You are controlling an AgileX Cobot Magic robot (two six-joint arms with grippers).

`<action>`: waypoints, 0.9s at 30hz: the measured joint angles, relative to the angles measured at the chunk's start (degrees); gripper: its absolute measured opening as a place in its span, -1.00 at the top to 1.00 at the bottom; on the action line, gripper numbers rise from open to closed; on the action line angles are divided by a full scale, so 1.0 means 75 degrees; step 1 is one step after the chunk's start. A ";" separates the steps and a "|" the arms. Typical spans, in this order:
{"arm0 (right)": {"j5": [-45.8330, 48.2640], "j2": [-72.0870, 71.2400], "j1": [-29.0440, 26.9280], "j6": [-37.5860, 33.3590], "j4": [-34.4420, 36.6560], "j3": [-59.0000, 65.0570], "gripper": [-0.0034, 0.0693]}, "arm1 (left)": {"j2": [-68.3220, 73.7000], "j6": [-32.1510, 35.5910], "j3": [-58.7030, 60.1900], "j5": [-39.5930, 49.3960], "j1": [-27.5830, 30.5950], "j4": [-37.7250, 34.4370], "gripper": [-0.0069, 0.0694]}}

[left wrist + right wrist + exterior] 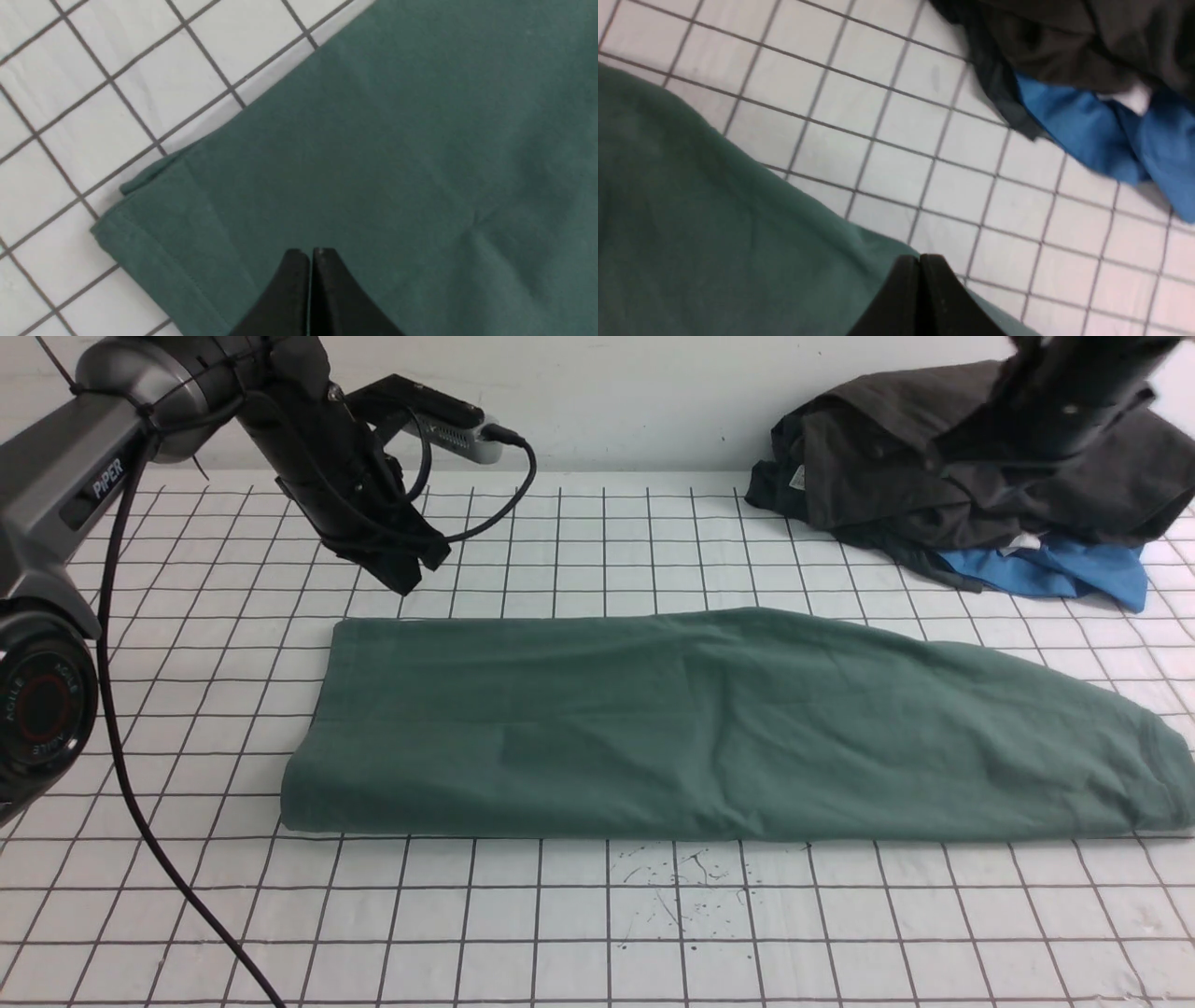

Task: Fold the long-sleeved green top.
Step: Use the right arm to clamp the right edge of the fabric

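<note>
The green long-sleeved top [709, 728] lies folded into a long flat band across the middle of the gridded table; its logo and neck are hidden. My left gripper [411, 574] hangs above the table just behind the top's left end, jaws shut and empty. In the left wrist view the gripper [311, 252] hovers over the top [397, 154] near its hemmed corner. My right gripper sits at the upper right edge of the front view, its tips out of sight there. In the right wrist view it [920, 257] is shut and empty above the top's [691, 219] far edge.
A dark grey-black heap of clothes [971, 476] lies at the back right with a bright blue garment [1055, 574] under it; both show in the right wrist view, heap [1064, 42] and blue garment [1101, 135]. A black cable [140, 821] runs down the left side.
</note>
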 joint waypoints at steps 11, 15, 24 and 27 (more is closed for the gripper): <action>-0.0587 -0.1403 -0.2478 0.0092 0.0430 0.4175 0.94 | 0.0000 -0.0102 0.0148 0.0006 -0.0473 0.0125 0.84; -0.1348 -0.1185 -0.3016 0.0211 0.0610 0.4920 0.87 | 0.0000 -0.0110 0.0148 0.0006 -0.0733 0.0111 0.84; -0.2048 -0.0325 -0.3358 0.0069 0.1746 0.4980 -0.16 | 0.0000 -0.0113 0.0148 0.0006 -0.0897 0.0101 0.84; -0.2287 -0.0151 -0.3301 0.0033 0.1780 0.4980 -0.57 | 0.0000 -0.0119 0.0148 0.0006 -0.0897 0.0101 0.84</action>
